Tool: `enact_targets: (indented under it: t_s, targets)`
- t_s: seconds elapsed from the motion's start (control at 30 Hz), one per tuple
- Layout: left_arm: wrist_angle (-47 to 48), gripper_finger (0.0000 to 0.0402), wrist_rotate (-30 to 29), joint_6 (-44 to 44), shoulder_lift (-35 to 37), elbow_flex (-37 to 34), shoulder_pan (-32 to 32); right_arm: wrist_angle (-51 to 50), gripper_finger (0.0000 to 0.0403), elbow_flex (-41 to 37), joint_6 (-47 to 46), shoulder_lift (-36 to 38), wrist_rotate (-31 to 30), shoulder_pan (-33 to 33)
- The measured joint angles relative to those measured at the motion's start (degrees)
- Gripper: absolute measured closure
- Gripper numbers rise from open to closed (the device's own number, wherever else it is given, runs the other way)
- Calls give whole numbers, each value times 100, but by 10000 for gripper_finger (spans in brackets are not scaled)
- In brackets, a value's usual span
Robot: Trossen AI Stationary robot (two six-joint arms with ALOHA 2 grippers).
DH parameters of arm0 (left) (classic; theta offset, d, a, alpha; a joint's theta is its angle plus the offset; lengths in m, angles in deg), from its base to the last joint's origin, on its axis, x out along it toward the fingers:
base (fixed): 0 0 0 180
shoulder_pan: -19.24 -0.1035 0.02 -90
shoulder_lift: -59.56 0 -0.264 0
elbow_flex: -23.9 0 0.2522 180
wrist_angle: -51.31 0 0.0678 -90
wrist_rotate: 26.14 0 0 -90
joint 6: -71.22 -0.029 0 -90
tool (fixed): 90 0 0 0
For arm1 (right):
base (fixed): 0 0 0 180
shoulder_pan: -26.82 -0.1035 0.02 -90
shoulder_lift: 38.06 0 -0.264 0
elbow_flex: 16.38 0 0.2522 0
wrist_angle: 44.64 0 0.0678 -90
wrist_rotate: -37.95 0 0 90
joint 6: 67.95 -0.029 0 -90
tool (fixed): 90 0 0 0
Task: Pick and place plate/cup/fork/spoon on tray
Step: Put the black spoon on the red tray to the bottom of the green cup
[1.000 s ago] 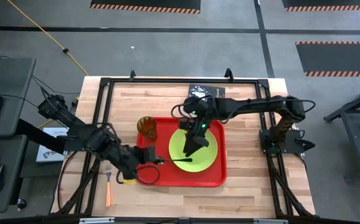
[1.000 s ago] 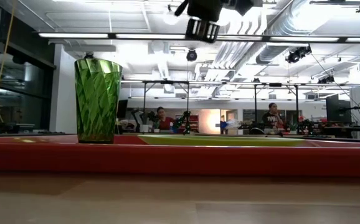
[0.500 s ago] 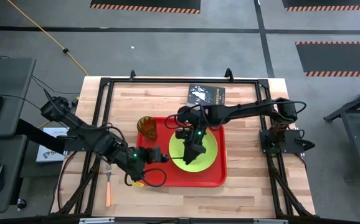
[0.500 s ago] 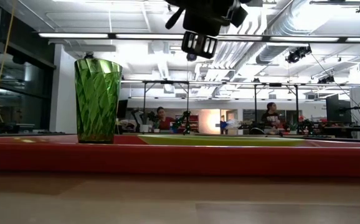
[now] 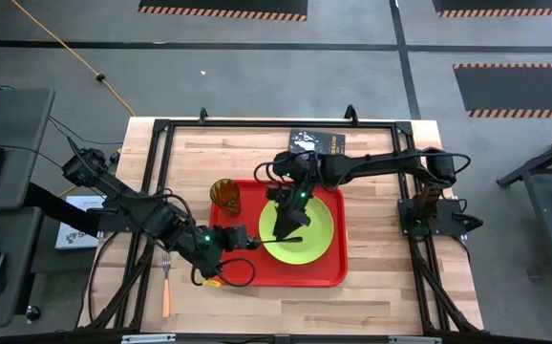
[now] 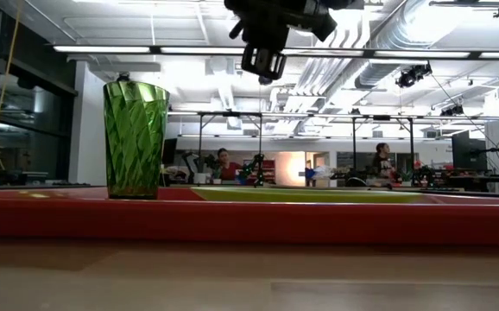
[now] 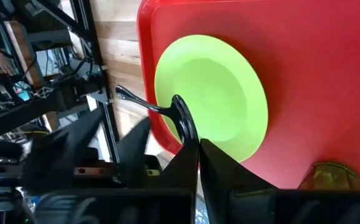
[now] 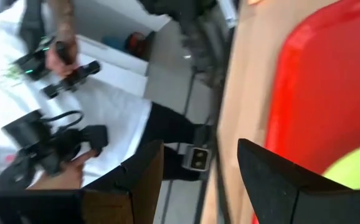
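Note:
The red tray lies mid-table. The lime-green plate lies flat on it. The green cup stands upright in the tray's far left corner and shows in the low view. The orange-handled fork lies on the table left of the tray. My left gripper is over the tray's near left part, shut on the dark spoon, which reaches over the plate's left edge. My right gripper hovers above the plate, open and empty. It shows high up in the low view. My left gripper pinches the spoon's bowl end between its two fingers. The fingers come slanting down from the table's left, along the spoon. The spoon sticks out ahead of them, its far end toward the plate. Whether it touches the plate I cannot tell.
A dark book lies at the table's far edge behind the tray. Black frame rails run around the table top. Bare wood shows right of the tray. People sit in the room beyond the table.
My left gripper has carried the spoon toward the table's right, so its far end now reaches farther over the plate. My right gripper has shifted toward the table's left above the plate and stays open.

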Motion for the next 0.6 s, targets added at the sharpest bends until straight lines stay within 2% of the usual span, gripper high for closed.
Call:
enact_targets:
  t_s: [0.13, 0.4, 0.5, 0.6]
  targets:
    - [1, 401, -150, -2, 0, 0, 4, -193, 206, 0, 50, 0, -418, -11]
    - [8, 401, -171, 0, 2, 0, -115, -290, 208, -2, 155, 0, -133, -176]
    - [4, 401, -162, -4, 2, 2, -191, -316, 224, -2, 172, 0, -154, -214]
    - [7, 401, -137, -4, 2, 2, -205, -316, 258, -2, 178, 0, -159, -210]
